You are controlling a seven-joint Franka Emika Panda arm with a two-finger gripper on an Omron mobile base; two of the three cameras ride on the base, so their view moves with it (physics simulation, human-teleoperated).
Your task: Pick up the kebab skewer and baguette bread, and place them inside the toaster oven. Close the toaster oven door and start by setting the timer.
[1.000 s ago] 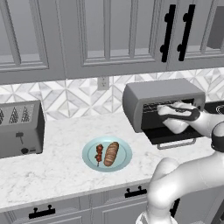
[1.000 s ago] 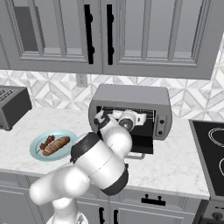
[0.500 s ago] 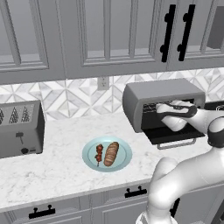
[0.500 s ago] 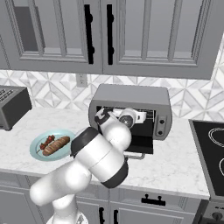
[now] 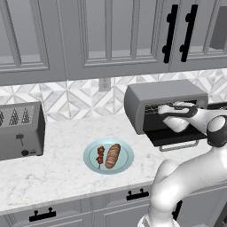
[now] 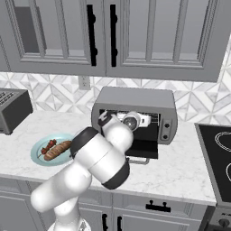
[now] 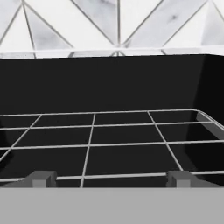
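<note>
- While the arm is reaching across the counter (image 5: 53, 173), the hand (image 7: 109, 178) is sitting inside the toaster oven (image 5: 165, 98) with its fingers (image 7: 40, 178) spread wide and grasping nothing.
- Seen from the hand view, the two dark fingertips are hovering just above the wire rack (image 7: 122, 144), with the oven's dark back wall beyond it.
- The toaster oven is standing toward the counter's back right, against the tiled backsplash (image 5: 66, 99), and the toaster oven door (image 5: 175, 138) is lying folded down and open toward the front edge.
- The knob panel (image 6: 165, 127) is showing on the oven's right side in the right base view; which knob is the timer I cannot tell.
- The kebab skewer (image 5: 100, 156) and the baguette bread (image 5: 113, 155) are lying side by side on a pale blue plate (image 5: 124, 161) near the counter's front edge, well apart from the oven, skewer to the left.
- A grey slotted toaster (image 5: 20, 130) is standing at the counter's left end.
</note>
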